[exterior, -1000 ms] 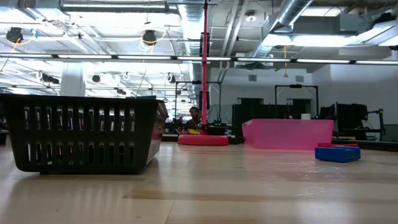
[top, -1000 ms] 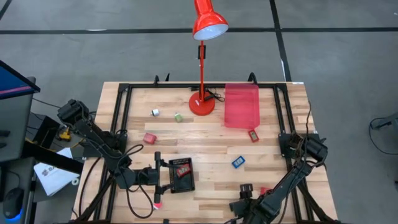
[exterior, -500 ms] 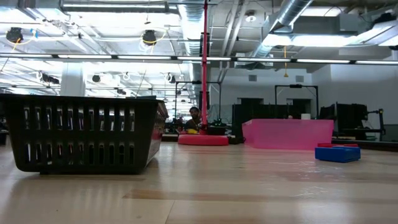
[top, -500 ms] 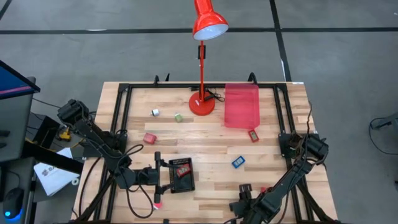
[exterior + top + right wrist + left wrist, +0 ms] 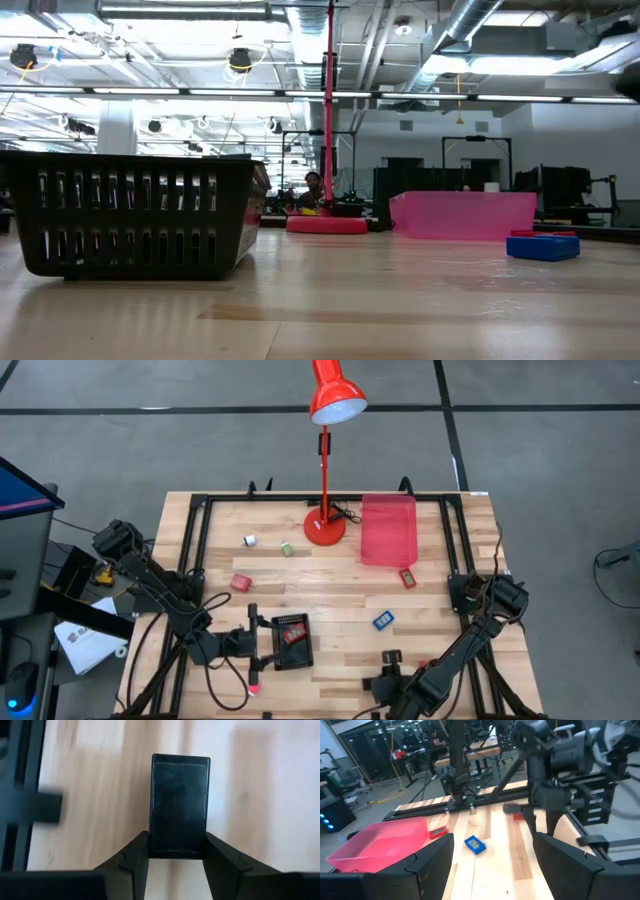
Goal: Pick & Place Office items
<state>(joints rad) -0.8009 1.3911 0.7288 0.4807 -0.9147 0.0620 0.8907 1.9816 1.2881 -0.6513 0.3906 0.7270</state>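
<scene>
My right gripper [image 5: 391, 666] is near the table's near edge and is shut on a small black block [image 5: 180, 802]. My left gripper [image 5: 492, 865] is open at the near left, beside the black tray [image 5: 290, 643], and touches nothing. A red piece [image 5: 292, 632] lies in that tray. Flat on the wood lie a pink block [image 5: 240, 582], a white piece [image 5: 249, 541], a green piece [image 5: 287, 548], a blue piece [image 5: 383, 620], a red piece [image 5: 408, 577] by the translucent red tray [image 5: 388, 528], and another red piece [image 5: 518, 816] by my right gripper. My right gripper pinches the black block by its near end [image 5: 177, 847] between the two fingers [image 5: 135, 857], one on each long side. The rest of the block sticks out beyond the fingertips. The fingers point slanting down at the wood. Whether the block is clear of the table, I cannot tell.
The red desk lamp stands with its base [image 5: 324, 525] at the far middle of the table. Black frame rails run along the table's left, right and far sides. Open wood lies between the black tray and the blue piece.
My right gripper has moved a little toward the table's left, carrying the black block with it. The left arm and the other pieces have kept still.
</scene>
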